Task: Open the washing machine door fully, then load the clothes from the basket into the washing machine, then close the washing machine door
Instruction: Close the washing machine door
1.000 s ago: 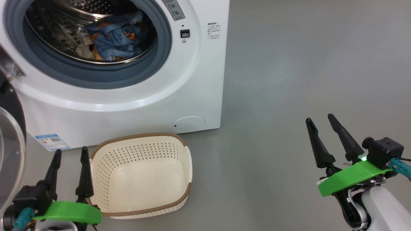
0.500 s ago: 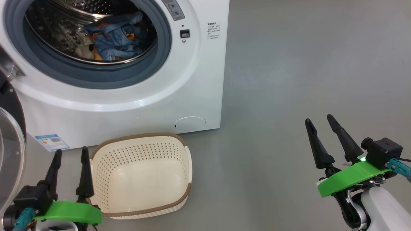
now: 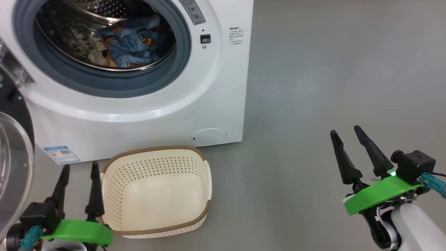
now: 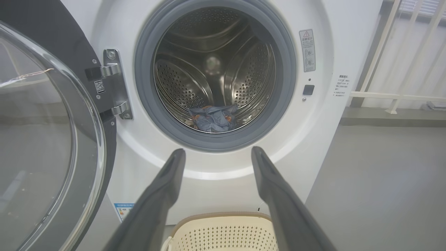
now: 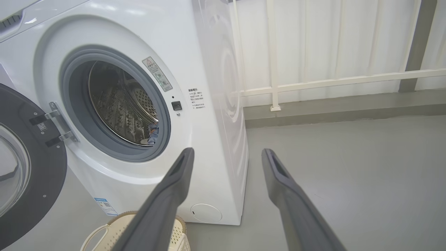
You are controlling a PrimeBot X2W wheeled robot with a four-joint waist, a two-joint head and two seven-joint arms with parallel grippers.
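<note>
In the head view the white washing machine (image 3: 223, 87) stands at the far left on the grey floor (image 3: 331, 69), and its round opening with the grey gasket (image 3: 181, 52) is uncovered. The clothes (image 3: 130, 43), light-blue fabric with some orange, lie in a heap inside the steel drum (image 3: 69, 38). The washing machine door (image 3: 14, 167) is swung out to the left, and its glass dome shows at the left edge. The basket (image 3: 153, 149) sits on the floor just in front of the machine, near its blue label sticker (image 3: 62, 154); its perforated walls and plain bottom show. The left gripper (image 3: 80, 165) is at the near left, just beside the basket's left wall, with its two dark fingers apart and nothing between them. The right gripper (image 3: 345, 130) is at the near right, well apart from the machine, also spread and grasping nothing. In the left wrist view the two fingers point at the machine's front below the opening; the clothes lie at the bottom of the drum, the door stands open on the left on its metal hinge (image 4: 115, 83), and the basket's brown rim is between the fingers at the bottom. In the right wrist view the spread fingers frame the machine's right corner, a white railing (image 5: 331, 82) runs at the far side, and a small piece of blue fabric shows in the drum.
</note>
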